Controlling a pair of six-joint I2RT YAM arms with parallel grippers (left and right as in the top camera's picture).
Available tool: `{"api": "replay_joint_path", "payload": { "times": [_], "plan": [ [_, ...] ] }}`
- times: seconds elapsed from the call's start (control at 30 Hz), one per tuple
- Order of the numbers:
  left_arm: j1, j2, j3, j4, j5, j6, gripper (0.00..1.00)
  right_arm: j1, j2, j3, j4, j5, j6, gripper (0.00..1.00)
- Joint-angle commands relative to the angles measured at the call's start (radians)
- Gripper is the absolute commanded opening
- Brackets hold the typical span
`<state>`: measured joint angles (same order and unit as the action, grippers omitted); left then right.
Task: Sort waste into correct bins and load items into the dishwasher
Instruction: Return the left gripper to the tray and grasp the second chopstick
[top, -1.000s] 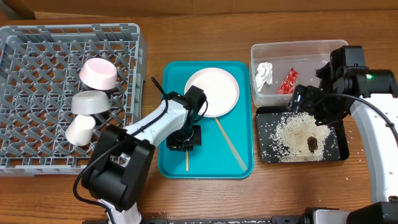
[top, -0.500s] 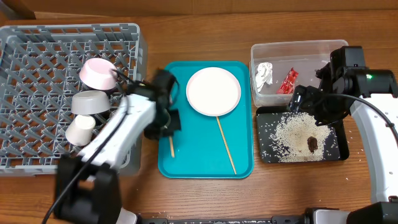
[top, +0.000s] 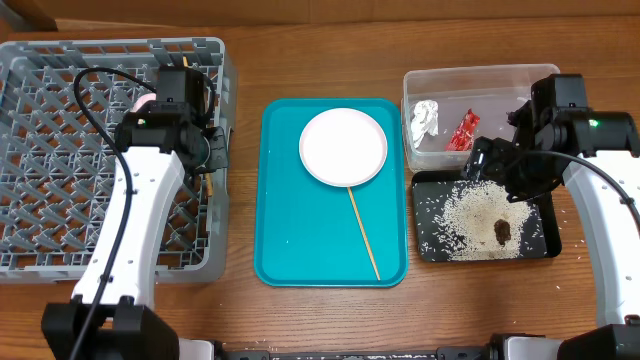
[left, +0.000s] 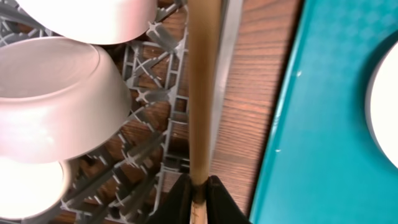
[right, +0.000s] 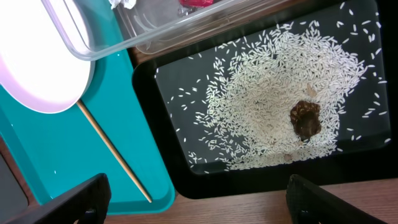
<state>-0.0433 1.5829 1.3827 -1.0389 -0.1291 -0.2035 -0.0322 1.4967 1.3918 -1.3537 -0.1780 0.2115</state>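
My left gripper (top: 207, 163) is shut on a wooden chopstick (left: 202, 93) and holds it over the right wall of the grey dish rack (top: 60, 150). The bowls (left: 56, 99) in the rack lie just left of it; my arm hides them from overhead. The second chopstick (top: 363, 232) lies on the teal tray (top: 300, 250) below the white plate (top: 343, 147). My right gripper (top: 495, 165) is open and empty above the black tray (top: 545, 245) with rice (right: 273, 99) and the brown lump (right: 305, 119). The clear tub (top: 500, 78) holds the tissue (top: 424, 120) and red wrapper (top: 463, 130).
The teal tray sits between the rack and the two bins. Bare wooden table (top: 320, 320) runs along the front edge. The plate and second chopstick also show in the right wrist view (right: 37, 68).
My left arm lifted one chopstick off the teal tray and swung it left to the rack's right wall. The right arm has not moved.
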Motion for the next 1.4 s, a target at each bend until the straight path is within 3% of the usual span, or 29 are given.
{"api": "replay_joint_path", "payload": {
  "times": [0.0, 0.13, 0.23, 0.6, 0.87, 1.17, 1.23, 1.37],
  "plan": [
    [0.011, 0.050, 0.008, 0.004, -0.027, 0.050, 0.26, -0.001, -0.012, 0.025, 0.005, 0.005, -0.004, 0.92],
    [0.009, 0.061, 0.009, 0.000, 0.090, 0.042, 0.52, -0.001, -0.012, 0.025, 0.005, 0.005, -0.004, 0.92],
    [-0.008, 0.058, 0.009, -0.008, 0.267, 0.025, 0.58, -0.001, -0.012, 0.025, 0.005, 0.005, -0.004, 0.92],
    [-0.318, 0.095, -0.024, 0.024, 0.277, -0.256, 0.64, -0.001, -0.012, 0.025, 0.005, 0.005, -0.004, 0.92],
    [-0.546, 0.272, -0.025, 0.103, 0.246, -0.366, 0.63, -0.001, -0.012, 0.025, 0.005, 0.005, -0.004, 0.92],
    [-0.647, 0.460, -0.025, 0.158, 0.262, -0.478, 0.67, -0.001, -0.012, 0.025, 0.005, 0.005, -0.004, 0.92],
    [-0.647, 0.472, -0.025, 0.142, 0.261, -0.478, 0.61, -0.001, -0.012, 0.025, 0.004, 0.005, -0.004, 0.92],
    [-0.635, 0.468, -0.024, 0.092, 0.252, -0.477, 0.22, -0.001, -0.012, 0.025, 0.004, 0.005, -0.004, 0.92]
  ]
}}
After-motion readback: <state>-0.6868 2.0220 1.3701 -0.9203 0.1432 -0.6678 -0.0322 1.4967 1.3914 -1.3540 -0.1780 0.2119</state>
